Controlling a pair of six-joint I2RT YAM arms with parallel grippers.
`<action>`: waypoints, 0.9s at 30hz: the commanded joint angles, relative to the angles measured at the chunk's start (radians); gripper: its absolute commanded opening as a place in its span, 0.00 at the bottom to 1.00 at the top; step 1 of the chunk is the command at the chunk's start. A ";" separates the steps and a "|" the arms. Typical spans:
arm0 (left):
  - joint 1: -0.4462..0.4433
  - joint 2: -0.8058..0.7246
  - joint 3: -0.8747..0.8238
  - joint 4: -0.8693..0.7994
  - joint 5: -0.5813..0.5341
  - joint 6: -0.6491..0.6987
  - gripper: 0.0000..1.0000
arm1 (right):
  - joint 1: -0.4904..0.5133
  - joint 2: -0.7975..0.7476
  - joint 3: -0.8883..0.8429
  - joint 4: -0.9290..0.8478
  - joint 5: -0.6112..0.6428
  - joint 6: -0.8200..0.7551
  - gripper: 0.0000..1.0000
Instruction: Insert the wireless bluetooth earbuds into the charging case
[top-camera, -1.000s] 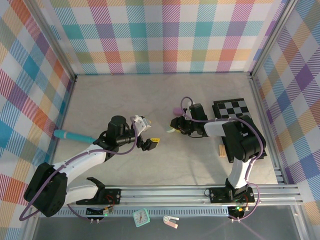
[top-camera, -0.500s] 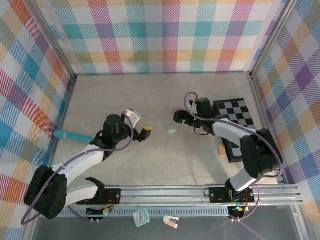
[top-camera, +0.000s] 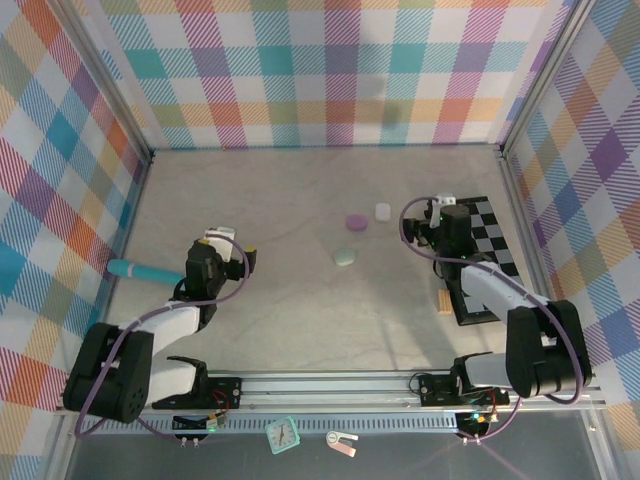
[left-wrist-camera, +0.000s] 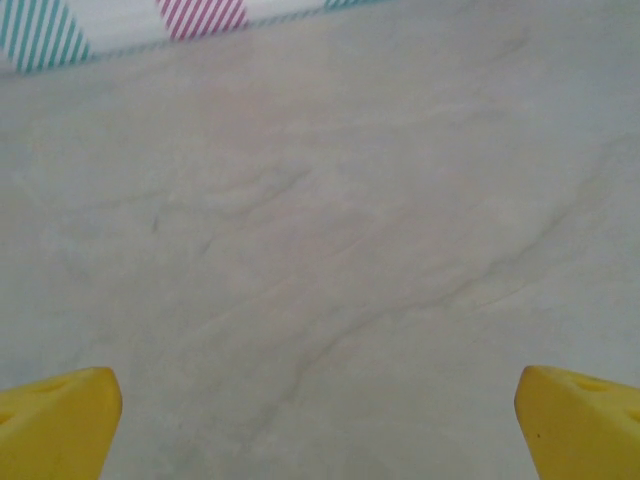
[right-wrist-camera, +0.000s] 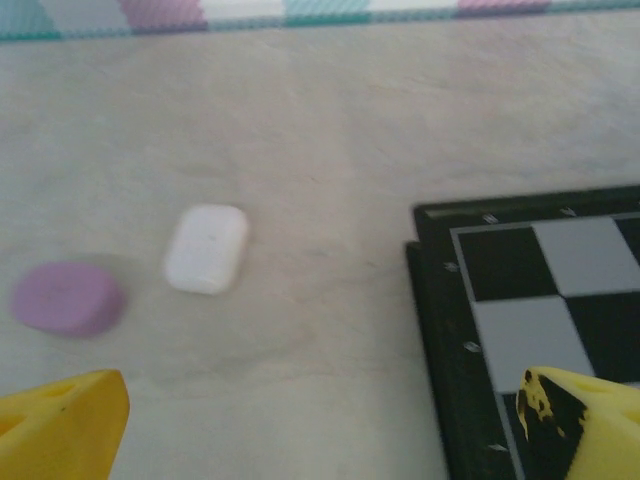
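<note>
The left gripper sits over bare table on the left side, its yellow fingers spread wide with nothing between them, aimed toward the far edge. The right gripper, jaws equally wide and empty, stands at the far left corner of a checkerboard on the right side of the table, its right finger above the board and the other over bare table. Ahead of it and to its left, around mid-table toward the far edge, lie a white charging case and a purple charging case, near each other but apart. The right wrist camera gives their shapes. The white one is a rounded oblong lying flat, its long axis running from the near edge toward the far edge and leaning slightly right. The purple one is an oval whose long axis runs across, parallel to the far edge. Both look closed. The overhead camera takes in more: a pale green charging case closer to the near edge than the other two, roughly between the grippers and too small to tell which way it points. It also takes in a teal stick-like object near the left edge beside the left arm, and a small wooden block just beside the checkerboard's left edge.
</note>
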 joint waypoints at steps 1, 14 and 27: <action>0.035 0.044 -0.002 0.160 0.005 -0.054 1.00 | -0.054 0.026 -0.015 0.130 -0.009 -0.064 0.99; 0.096 0.334 0.072 0.343 0.041 -0.155 1.00 | -0.116 0.120 -0.186 0.466 -0.095 -0.082 0.99; 0.106 0.335 0.129 0.230 0.028 -0.177 1.00 | -0.162 0.204 -0.204 0.566 -0.146 -0.049 0.99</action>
